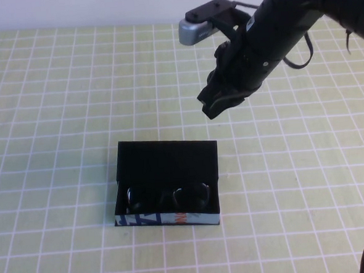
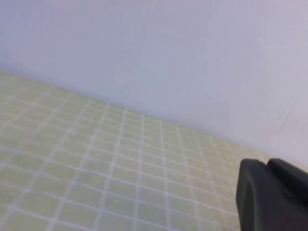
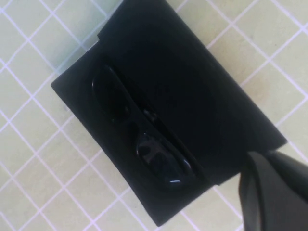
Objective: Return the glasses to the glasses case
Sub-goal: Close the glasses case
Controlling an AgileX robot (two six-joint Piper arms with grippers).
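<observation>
The glasses case [image 1: 166, 157] stands open on the checked table, its flat lid lying back and its blue, white and orange front side toward me. The black glasses [image 1: 168, 198] lie inside it along the front wall. My right gripper [image 1: 212, 106] hangs in the air behind and to the right of the case, shut and empty. The right wrist view looks down on the case [image 3: 207, 106] and the glasses [image 3: 139, 137], with the right gripper [image 3: 267, 162] off the case's edge. My left gripper [image 2: 264, 166] is shut and empty, away from the case.
A yellow-green checked cloth [image 1: 57, 119] covers the table. A white wall [image 2: 168, 57] stands behind it. The right arm's cable hangs at the right edge of the high view.
</observation>
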